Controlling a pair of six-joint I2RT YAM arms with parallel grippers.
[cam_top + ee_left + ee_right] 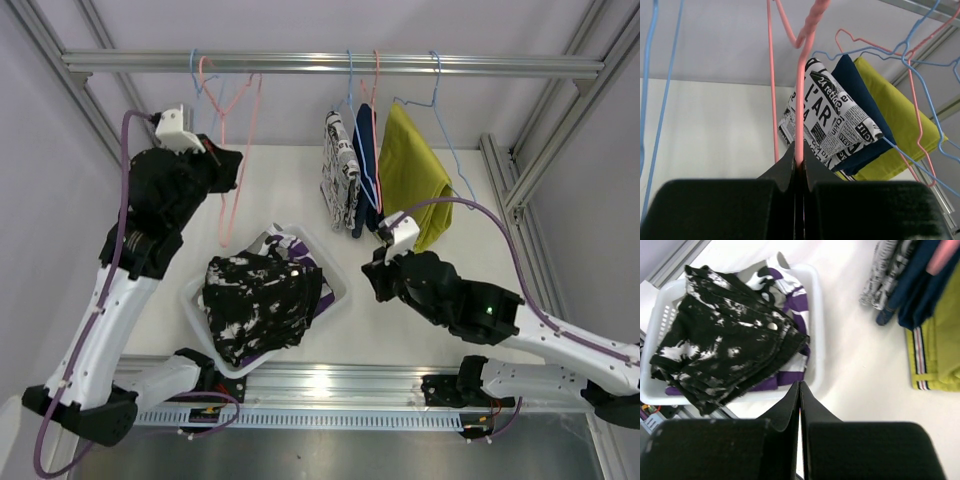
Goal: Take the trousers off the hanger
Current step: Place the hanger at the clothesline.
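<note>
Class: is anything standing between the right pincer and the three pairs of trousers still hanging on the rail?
Nothing visible. Only bare table lies between the right pincer and the newsprint pair. The navy pair and the mustard pair hang beside it. The pincer is shut and empty.

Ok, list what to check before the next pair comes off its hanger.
1. The left gripper shut on the pink hanger: ok.
2. That pink hanger bare: ok.
3. The right gripper open for a grab: not ok, shut and empty.
4. The splotched pair inside the basket: ok.
5. The printed pair, navy pair and mustard pair all on hangers: ok.
</note>
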